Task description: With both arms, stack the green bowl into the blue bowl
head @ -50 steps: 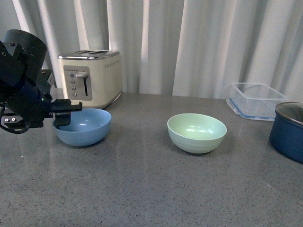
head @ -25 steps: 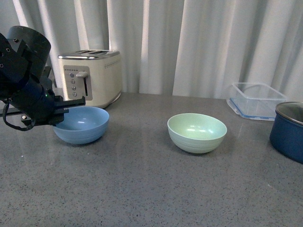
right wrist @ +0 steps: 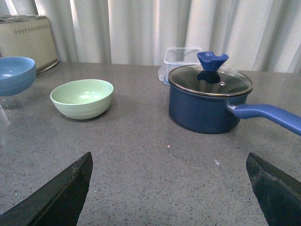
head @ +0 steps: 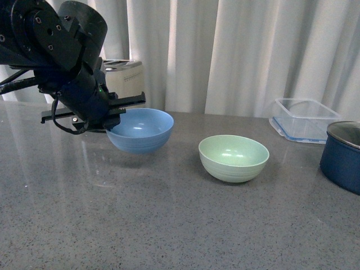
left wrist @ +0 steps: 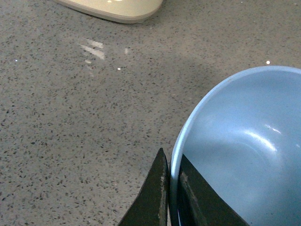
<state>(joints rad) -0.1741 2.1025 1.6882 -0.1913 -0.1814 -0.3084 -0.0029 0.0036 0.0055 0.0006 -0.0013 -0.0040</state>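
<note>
Left wrist view: left gripper (left wrist: pixel 172 162) jaws pinched on the rim of the blue bowl (left wrist: pixel 235 150), one finger (left wrist: pixel 155 197) outside the wall, the other inside. Bowl upright, empty, speckled grey countertop (left wrist: pixel 70 117) below it, toaster (left wrist: pixel 117 9) base at the frame edge.

Front view: left gripper (head: pixel 115 109) holds the blue bowl (head: pixel 140 130) by its left rim. The bowl looks raised clear of the countertop (head: pixel 169 225), roughly level, in front of the toaster (head: pixel 128 76), which the left arm (head: pixel 56 50) mostly hides. Green bowl (head: pixel 233 157) sits upright on the countertop to the right of the blue bowl, apart from it, empty, nothing touching it. Far right: clear container (head: pixel 304 119) near the curtain (head: pixel 236 50), dark blue pot (head: pixel 343 154) in front of it at the frame edge.

Right wrist view: right gripper (right wrist: pixel 169 157) jaws spread wide, nothing between them, fingers (right wrist: pixel 61 193) low over bare countertop. Green bowl (right wrist: pixel 82 98) ahead, well apart from this gripper. Blue bowl (right wrist: pixel 16 75) at the frame edge, off the surface. Pot (right wrist: pixel 209 106) has a glass lid with a blue knob, handle pointing sideways; clear container (right wrist: pixel 181 56) just behind it. Toaster (right wrist: pixel 26 35) in the far corner.
</note>
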